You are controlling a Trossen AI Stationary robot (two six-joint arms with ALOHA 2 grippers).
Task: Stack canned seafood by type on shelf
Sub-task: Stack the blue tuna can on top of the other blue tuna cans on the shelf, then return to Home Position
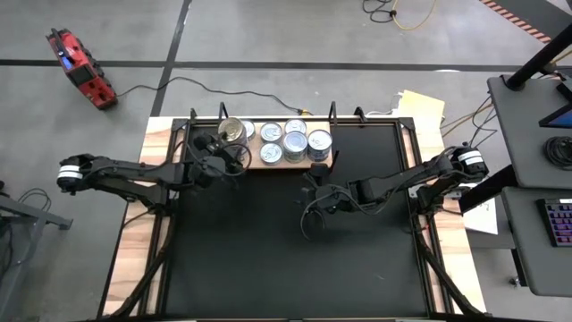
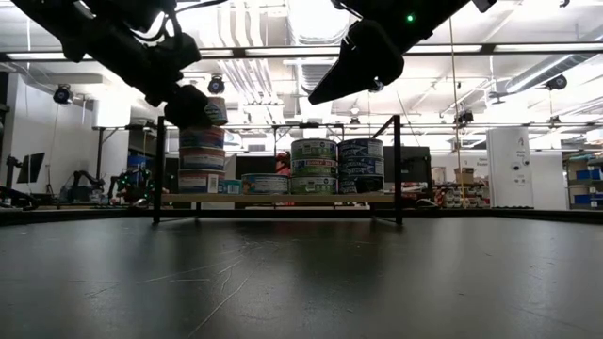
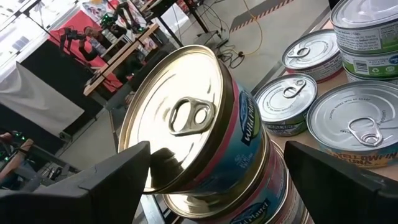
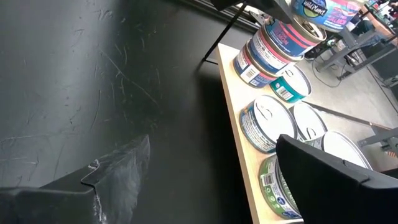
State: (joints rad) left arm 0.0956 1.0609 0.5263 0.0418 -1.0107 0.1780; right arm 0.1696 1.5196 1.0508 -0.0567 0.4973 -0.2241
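A gold-topped can (image 3: 186, 118) with a pink and blue label sits tilted on a stack of like cans (image 2: 202, 151) at the left end of the wooden shelf (image 1: 255, 162). My left gripper (image 1: 221, 148) (image 3: 217, 165) is open, with one finger on either side of that tilted can. Silver-topped cans (image 1: 295, 141) (image 4: 264, 124) stand on the rest of the shelf, singly and in short stacks (image 2: 314, 165). My right gripper (image 1: 311, 204) (image 4: 211, 158) hangs open above the black table, near the shelf's right end, holding nothing. My left gripper has one finger (image 3: 118, 177) right against the tilted can's lower rim (image 3: 163, 163); I cannot tell whether it touches. The other finger (image 3: 336, 180) stands clear of the can's wall. The can leans with its lower edge on the gold-topped can beneath (image 3: 211, 208).
The shelf sits on thin black legs (image 2: 397, 169) at the table's far edge. Black table surface (image 1: 268, 259) stretches between the shelf and the near edge. Wooden side strips (image 1: 134, 233) border the table. A cable and a red device (image 1: 79, 67) lie on the floor beyond.
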